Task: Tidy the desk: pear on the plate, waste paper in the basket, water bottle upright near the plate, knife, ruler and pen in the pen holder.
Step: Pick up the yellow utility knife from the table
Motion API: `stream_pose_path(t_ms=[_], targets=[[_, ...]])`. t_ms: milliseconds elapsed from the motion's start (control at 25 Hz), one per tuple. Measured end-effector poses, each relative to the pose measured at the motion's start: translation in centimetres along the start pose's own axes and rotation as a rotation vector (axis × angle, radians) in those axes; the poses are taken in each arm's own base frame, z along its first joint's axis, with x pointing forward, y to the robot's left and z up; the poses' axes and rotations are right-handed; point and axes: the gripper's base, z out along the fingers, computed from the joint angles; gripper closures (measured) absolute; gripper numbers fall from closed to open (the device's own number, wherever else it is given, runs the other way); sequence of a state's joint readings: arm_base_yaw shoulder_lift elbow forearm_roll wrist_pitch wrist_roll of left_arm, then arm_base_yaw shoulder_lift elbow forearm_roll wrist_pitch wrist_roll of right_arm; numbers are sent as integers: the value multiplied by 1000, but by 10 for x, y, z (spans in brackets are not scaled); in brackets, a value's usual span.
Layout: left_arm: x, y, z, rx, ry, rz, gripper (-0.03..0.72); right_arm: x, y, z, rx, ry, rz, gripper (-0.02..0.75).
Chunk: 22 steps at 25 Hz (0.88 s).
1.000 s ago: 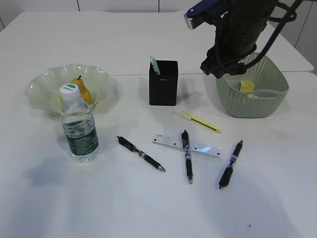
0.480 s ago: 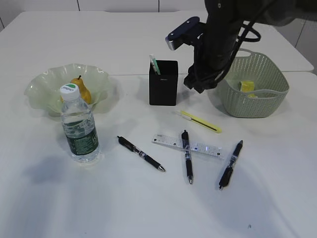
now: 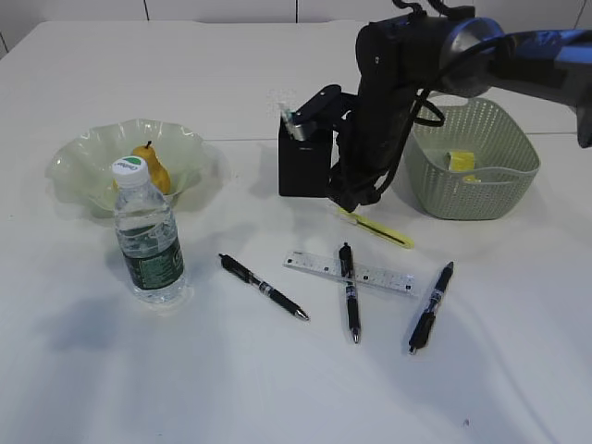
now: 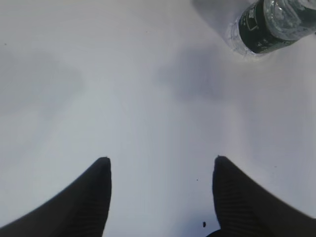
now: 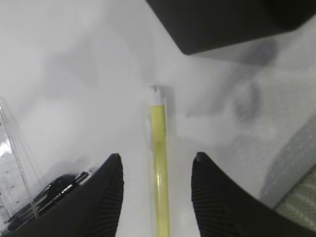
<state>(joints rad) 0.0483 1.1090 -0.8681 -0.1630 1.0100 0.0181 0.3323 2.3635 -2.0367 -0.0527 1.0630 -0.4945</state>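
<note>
While the pear sits in the plate beside the upright water bottle, the left pincer hangs spread (empty) over bare tabletop; the right pincer straddles the yellow knife, spread, not pinching

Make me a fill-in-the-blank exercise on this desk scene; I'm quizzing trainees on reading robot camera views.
1. The pear lies on the ____.
2. The yellow waste paper lies inside the ____.
3. The right pincer is open, with the yellow ____ lying between its tips.
4. The water bottle stands ____ in front of the plate.

Missing words: plate; basket; knife; upright
</note>
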Motion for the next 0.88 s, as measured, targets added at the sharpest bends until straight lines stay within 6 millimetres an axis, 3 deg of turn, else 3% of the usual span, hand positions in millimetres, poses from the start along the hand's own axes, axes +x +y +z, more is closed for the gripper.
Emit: stream_pose_path(t_ms=[440,880], targets=[[0,0,0,0,4,0,231,13,-15,12,-24,30,12,395],[0,0,0,0,4,0,231,15,-15,24,-15,51,-8,404]])
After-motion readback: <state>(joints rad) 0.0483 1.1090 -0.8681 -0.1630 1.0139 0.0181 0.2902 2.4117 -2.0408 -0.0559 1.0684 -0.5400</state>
